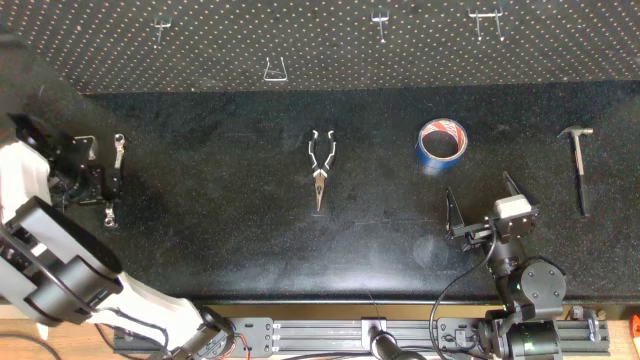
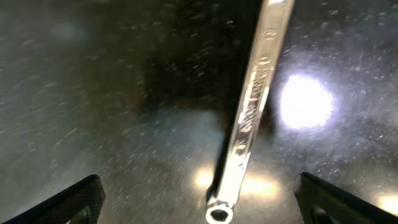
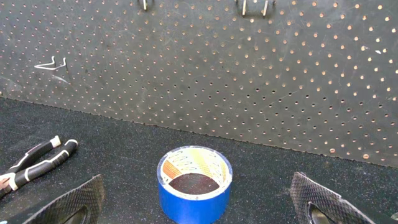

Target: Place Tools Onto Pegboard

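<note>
The left gripper (image 2: 199,186) is at the far left side of the black table (image 1: 220,200), directly above a metal combination wrench (image 2: 252,112). Its two fingers (image 2: 81,200) are spread wide, one on each side of the wrench, and neither of them touches it. The wrench lies flat on the table, with its ring end between the fingertips and its shaft running away from the gripper.

The right gripper (image 1: 477,186) is at the right part of the table, and its fingers are also wide apart with nothing between them. It faces a roll of blue tape (image 1: 441,142), which stands on its flat side in front of the gripper, near the foot of the pegboard (image 1: 330,45).

A pair of long-nose pliers (image 1: 320,165) with black-and-white handles lies near the middle of the table, the handles toward the pegboard. A hammer (image 1: 578,165) lies at the far right, with its head toward the pegboard. All four tools are on the table and well apart from each other.

The pegboard stands along the far edge of the table and has several metal hooks (image 1: 276,70) on it, with no tool hanging on any.
</note>
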{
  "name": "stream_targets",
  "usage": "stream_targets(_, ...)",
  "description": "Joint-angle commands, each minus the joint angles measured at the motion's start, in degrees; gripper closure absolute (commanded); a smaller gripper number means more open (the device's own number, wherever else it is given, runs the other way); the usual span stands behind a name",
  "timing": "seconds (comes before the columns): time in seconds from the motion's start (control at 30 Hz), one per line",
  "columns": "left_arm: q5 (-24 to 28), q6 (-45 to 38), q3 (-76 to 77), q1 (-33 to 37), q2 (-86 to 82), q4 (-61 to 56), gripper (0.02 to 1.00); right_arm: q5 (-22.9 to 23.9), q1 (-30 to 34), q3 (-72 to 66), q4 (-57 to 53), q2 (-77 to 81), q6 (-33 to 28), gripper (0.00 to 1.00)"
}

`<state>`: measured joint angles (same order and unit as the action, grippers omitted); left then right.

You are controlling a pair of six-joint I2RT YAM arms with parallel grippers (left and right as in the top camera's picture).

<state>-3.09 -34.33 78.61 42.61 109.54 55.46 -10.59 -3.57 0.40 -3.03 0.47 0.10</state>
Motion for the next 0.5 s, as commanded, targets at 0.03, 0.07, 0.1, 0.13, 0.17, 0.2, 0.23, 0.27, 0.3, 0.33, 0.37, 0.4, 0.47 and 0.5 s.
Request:
stream_targets(0.03,5.4,-4.8,1.4,0.1,2.0,0.3,0.025,0.3,-0.4,-0.2,-0.3,-0.4,-0.6,0.025)
stream_targets(0.07,5.3,-5.2,1.4,0.1,2.4,0.2,0.025,0.3,-0.4,-0.2,-0.3,-0.4,-0.6,0.025)
stream_targets(0.1,5.3,-5.2,1.4,0.0,3.3,0.2,0.025,0.3,-0.4,-0.2,-0.3,-0.4,-0.6,0.025)
stream_targets(0.13,5.3,-5.2,1.4,0.0,3.9,0.2,0.025,0.3,-0.4,-0.2,-0.3,-0.4,-0.6,0.025)
stream_targets(0.17,5.3,-5.2,1.4,0.0,4.4,0.2,0.025,0.3,-0.4,-0.2,-0.3,-0.4,-0.6,0.025)
stream_targets(0.2,5.3,-5.2,1.4,0.0,4.6,0.0,0.023,0.3,-0.4,-0.2,-0.3,-0.4,-0.6,0.025)
stream_targets(0.23,5.3,-5.2,1.4,0.0,4.7,-0.2,0.025,0.3,-0.4,-0.2,-0.3,-0.4,-0.6,0.025)
stream_targets(0.27,5.3,-5.2,1.4,0.0,5.0,-0.2,0.025,0.3,-0.4,-0.2,-0.3,-0.4,-0.6,0.025)
stream_targets(0.3,5.4,-5.2,1.4,0.0,5.7,-0.2,0.025,0.3,-0.4,-0.2,-0.3,-0.4,-0.6,0.025)
stream_targets(0.33,5.3,-5.2,1.4,0.0,5.9,-0.2,0.025,0.3,-0.4,-0.2,-0.3,-0.4,-0.6,0.025)
stream_targets(0.37,5.3,-5.2,1.4,-0.3,6.1,-0.2,0.025,0.3,-0.4,-0.2,-0.3,-0.4,-0.6,0.025)
stream_targets(0.4,5.3,-5.2,1.4,-0.4,6.4,-0.2,0.025,0.3,-0.4,-0.2,-0.3,-0.4,-0.6,0.025)
stream_targets(0.47,5.2,-5.2,1.4,-0.4,7.1,0.0,0.025,0.3,-0.4,-0.2,-0.3,-0.4,-0.6,0.025)
stream_targets(0.5,5.3,-5.2,1.4,-0.4,7.2,0.1,0.023,0.3,-0.4,-0.2,-0.3,-0.4,-0.6,0.025)
